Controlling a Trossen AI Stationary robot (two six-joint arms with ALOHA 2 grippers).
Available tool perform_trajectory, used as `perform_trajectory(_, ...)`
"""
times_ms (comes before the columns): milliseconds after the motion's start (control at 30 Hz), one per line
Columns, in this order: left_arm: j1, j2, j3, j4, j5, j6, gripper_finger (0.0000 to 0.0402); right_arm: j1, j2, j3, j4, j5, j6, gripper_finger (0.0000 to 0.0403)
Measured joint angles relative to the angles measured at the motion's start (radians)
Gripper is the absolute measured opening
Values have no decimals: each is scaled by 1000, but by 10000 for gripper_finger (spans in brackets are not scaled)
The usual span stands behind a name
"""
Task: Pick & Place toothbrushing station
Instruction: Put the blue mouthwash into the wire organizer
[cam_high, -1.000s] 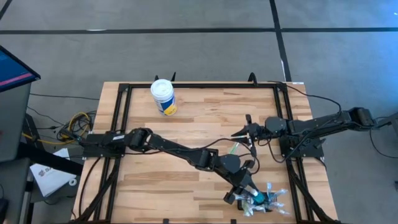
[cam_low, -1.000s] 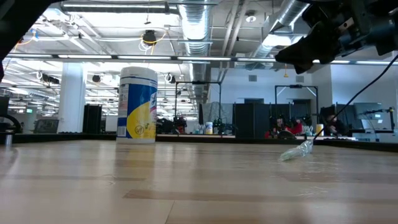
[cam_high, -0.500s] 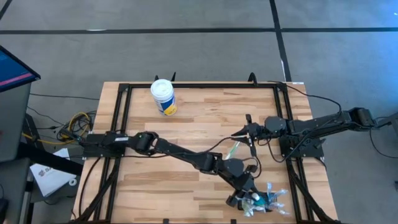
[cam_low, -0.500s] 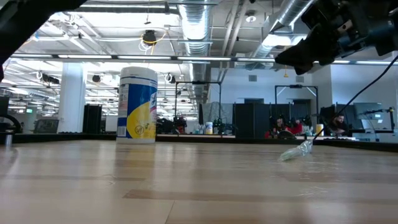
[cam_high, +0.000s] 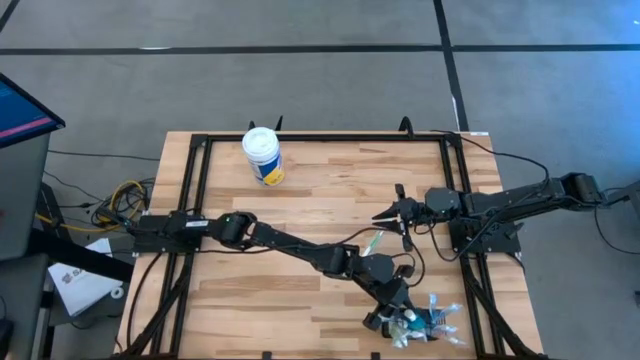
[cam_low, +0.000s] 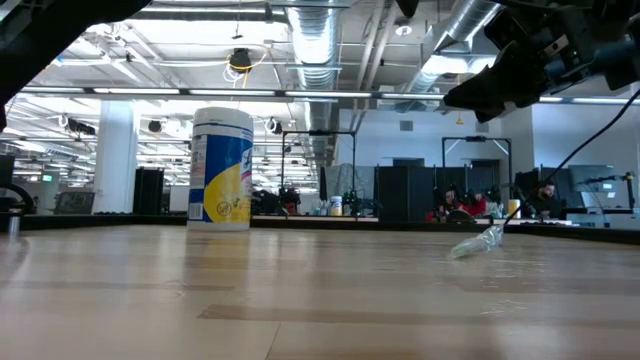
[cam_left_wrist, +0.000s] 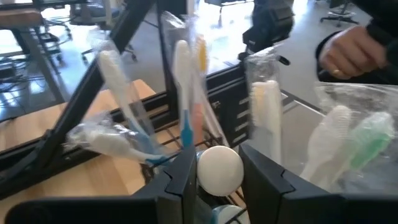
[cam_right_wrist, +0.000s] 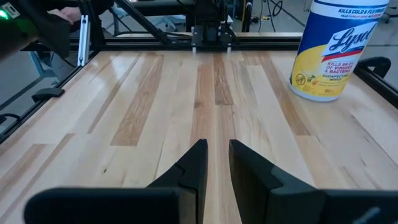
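Only the left wrist view shows the left end effector (cam_left_wrist: 219, 171) clamping a white knob (cam_left_wrist: 219, 168) among toothbrushes (cam_left_wrist: 182, 93).

So it's a light butcher-block wood table (cam_high: 300, 190) with a black metal frame (cam_high: 196, 200) around it. A Lysol wipes tub (cam_high: 263, 155) stands upright. Well away from the tub lies one wrapped toothbrush (cam_high: 374, 241), and farther still, a pile of wrapped toothbrushes (cam_high: 432, 322).
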Motion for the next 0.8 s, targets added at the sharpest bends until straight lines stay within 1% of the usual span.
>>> perform_trajectory(100,0,0,0,-2,25,3,87,0,0,0,0,0,0,58)
perform_trajectory(267,-1,0,0,-2,26,48,88,0,0,0,-1,0,0,58)
perform_trajectory(367,-2,0,0,-2,26,55,100,0,0,0,-10,0,0,58)
perform_trajectory(467,-2,0,0,-1,27,56,102,0,0,0,-16,0,0,58)
perform_trajectory(600,-2,0,0,7,86,59,98,0,0,0,-16,0,0,58)
perform_trajectory(800,-2,0,-1,8,96,118,103,0,0,0,-16,0,0,58)
